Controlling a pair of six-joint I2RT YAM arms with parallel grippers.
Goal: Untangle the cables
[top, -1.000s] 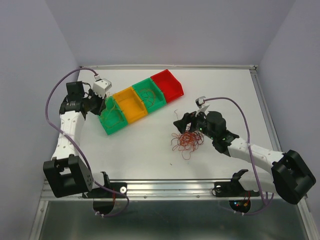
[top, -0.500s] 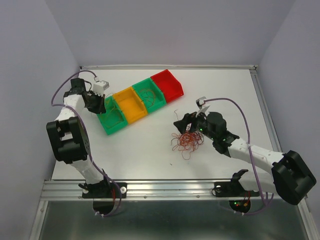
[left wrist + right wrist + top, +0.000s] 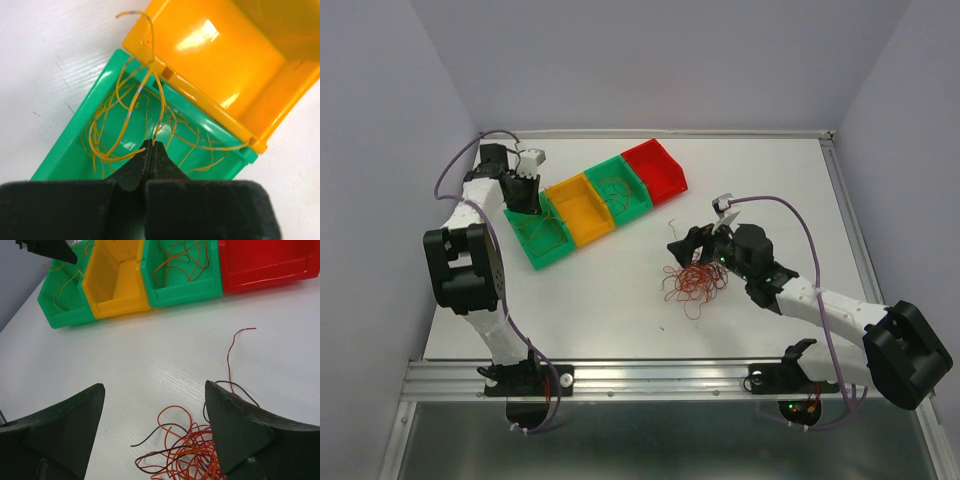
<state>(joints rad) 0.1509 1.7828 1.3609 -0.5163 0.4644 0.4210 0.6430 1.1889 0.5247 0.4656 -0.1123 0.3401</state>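
Note:
The cables lie as a red, orange and dark tangle [image 3: 695, 282] on the white table, also seen in the right wrist view as a tangle [image 3: 192, 455] with one red strand [image 3: 229, 357] trailing off. My right gripper [image 3: 154, 386] hangs open just above it with nothing between its fingers; the top view shows the same right gripper [image 3: 695, 245]. My left gripper [image 3: 151, 145] is shut on a thin yellow cable [image 3: 161, 102] that runs up over the yellow bin's edge. It hovers over the end green bin [image 3: 75, 145], which holds several yellow loops. In the top view the left gripper [image 3: 530, 203] is at the row's left end.
Four bins sit in a diagonal row: green [image 3: 542, 243], yellow [image 3: 582, 212], green [image 3: 620, 188] holding orange wires, and red [image 3: 658, 170]. The left arm's elbow stands tall near the left wall. A raised rim borders the table.
The left arm has swung its elbow upright and shifted its gripper a little back and right over the end green bin. The right arm and the tangle have not moved.

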